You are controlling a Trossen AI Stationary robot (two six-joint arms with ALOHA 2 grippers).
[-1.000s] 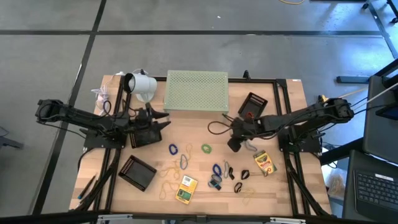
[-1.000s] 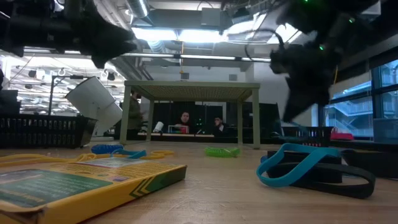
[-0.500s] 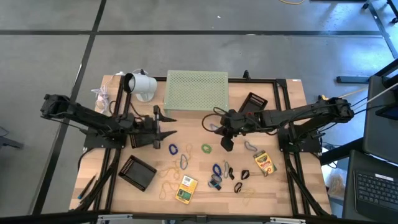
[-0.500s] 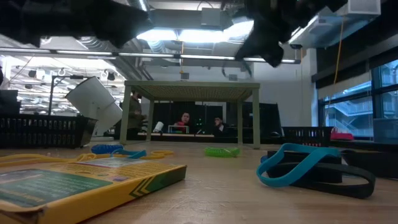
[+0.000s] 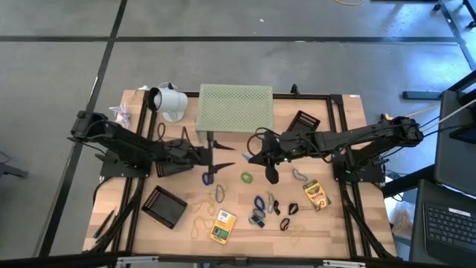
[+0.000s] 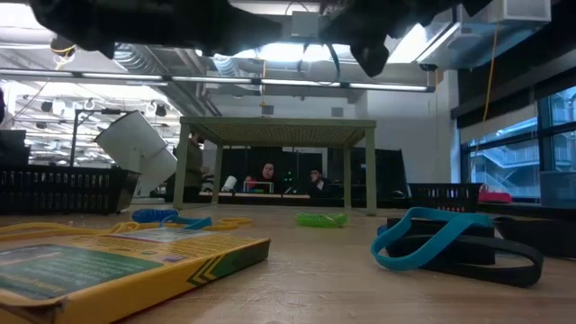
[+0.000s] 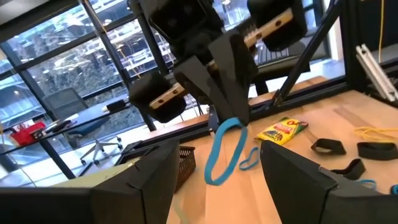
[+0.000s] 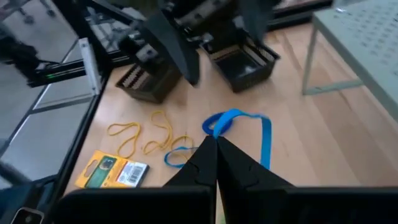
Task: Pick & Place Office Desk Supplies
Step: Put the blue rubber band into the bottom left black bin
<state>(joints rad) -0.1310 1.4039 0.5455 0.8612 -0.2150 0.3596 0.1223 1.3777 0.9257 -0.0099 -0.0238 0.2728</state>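
High view: the wooden table carries the pale green riser at its far edge; both arms meet in front of it, near the table's middle; the left gripper stands spread wide, holding nothing; the right gripper, fingers pressed together, pinches a blue rubber band that hangs from its tips above the table; two yellow-green card boxes, black rubber bands and more loose bands lie scattered on the near half.

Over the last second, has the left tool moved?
Yes. In the high view the left tool has travelled toward the table's middle, from beside the white cup to below the green riser, open, facing the right tool.
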